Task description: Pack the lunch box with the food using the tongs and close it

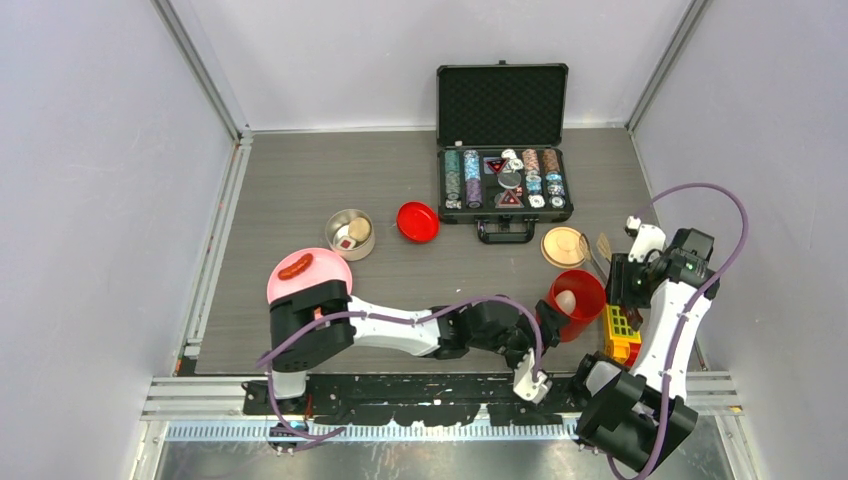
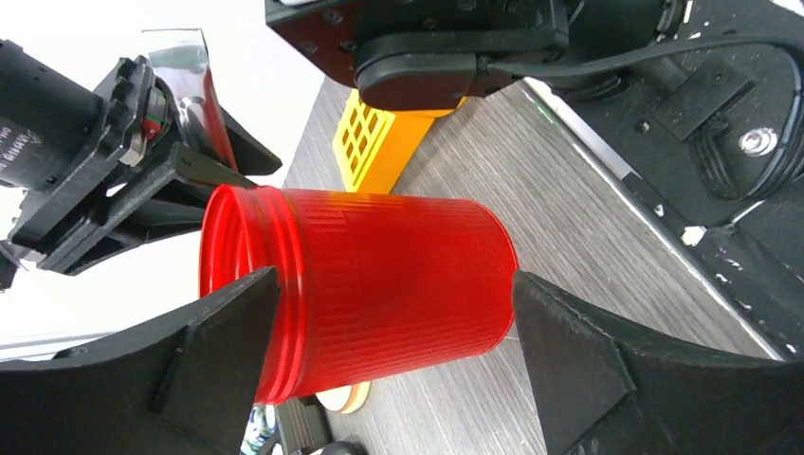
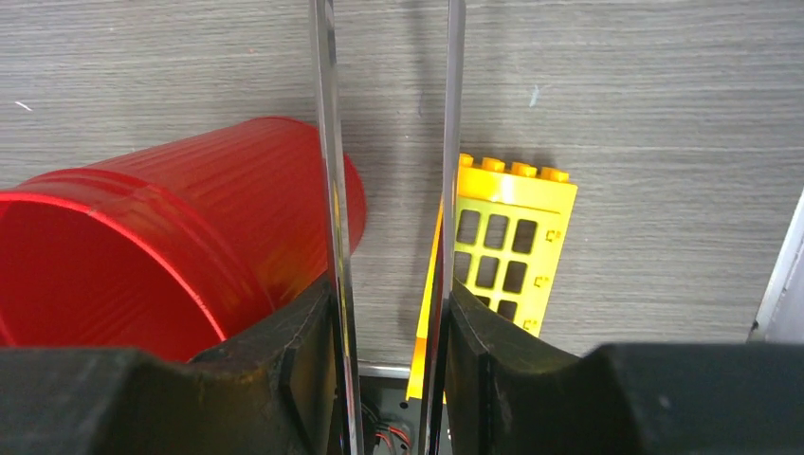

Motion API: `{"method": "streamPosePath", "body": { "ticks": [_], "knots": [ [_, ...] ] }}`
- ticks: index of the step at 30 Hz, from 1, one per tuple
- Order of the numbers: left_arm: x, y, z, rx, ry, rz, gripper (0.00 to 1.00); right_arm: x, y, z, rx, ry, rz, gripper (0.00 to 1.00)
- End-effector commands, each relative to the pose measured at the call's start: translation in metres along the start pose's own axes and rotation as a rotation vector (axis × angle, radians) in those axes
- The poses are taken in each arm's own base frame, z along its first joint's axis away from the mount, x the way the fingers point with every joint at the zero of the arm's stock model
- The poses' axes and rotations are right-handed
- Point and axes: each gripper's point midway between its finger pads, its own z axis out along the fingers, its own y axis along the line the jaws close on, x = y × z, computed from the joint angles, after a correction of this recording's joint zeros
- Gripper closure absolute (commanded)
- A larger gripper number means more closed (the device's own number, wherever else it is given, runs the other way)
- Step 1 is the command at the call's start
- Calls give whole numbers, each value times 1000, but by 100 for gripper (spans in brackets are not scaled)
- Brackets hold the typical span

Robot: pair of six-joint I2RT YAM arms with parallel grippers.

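Pinching the tongs [image 3: 327,142] between its jaws, the right gripper [image 3: 389,294] holds the two slim arms pressed partway together. Their tips run out of the wrist view, so I cannot tell whether they carry anything. The left gripper [image 2: 393,284] has its jaws spread wide to either side of the red canister [image 2: 360,237]; whether the pads touch its ribbed wall I cannot tell. That canister stands upright and uncovered at the right of the surface [image 1: 300,190], just beside the yellow block toy [image 1: 622,335], with one pale egg-like lump [image 1: 566,299] inside. The step in hand looks like loading food, with much left. A red sausage [image 1: 295,266] lies on the pink plate [image 1: 325,265] well to the left, and the steel bowl [image 1: 330,232] holds a white cube [image 1: 345,241] and a nugget [image 1: 359,229]. Next the tongs probably need to reach another piece, close on it gently and carry it over an open mouth. The red lid [image 1: 417,221] and beige disc lid [image 1: 563,245] lie apart from their containers, so closing comes last.
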Motion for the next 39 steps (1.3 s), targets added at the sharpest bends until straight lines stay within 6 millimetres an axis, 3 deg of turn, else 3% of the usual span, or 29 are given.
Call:
{"method": "streamPosePath", "body": {
  "ticks": [1, 14, 20, 25, 35, 39],
  "knots": [
    [-2, 26, -10, -83, -10, 16, 5, -20, 8, -3, -49, -90, -58, 56],
    [16, 30, -16, -88, 47, 19, 6, -54, 50, 10, -104, -80, -185, 56],
    [41, 28, -28, -73, 105, 9, 13, -74, 74, 16, -120, -108, -228, 57],
    [66, 13, -39, -43, 160, 23, 19, -82, 96, 25, -150, -120, -250, 57],
    [106, 16, -60, -61, 272, -2, 20, -99, 124, 35, -165, -165, -298, 57],
    [114, 13, -68, -59, 302, -7, 19, -114, 123, 34, -136, -188, -277, 57]
  ]
}}
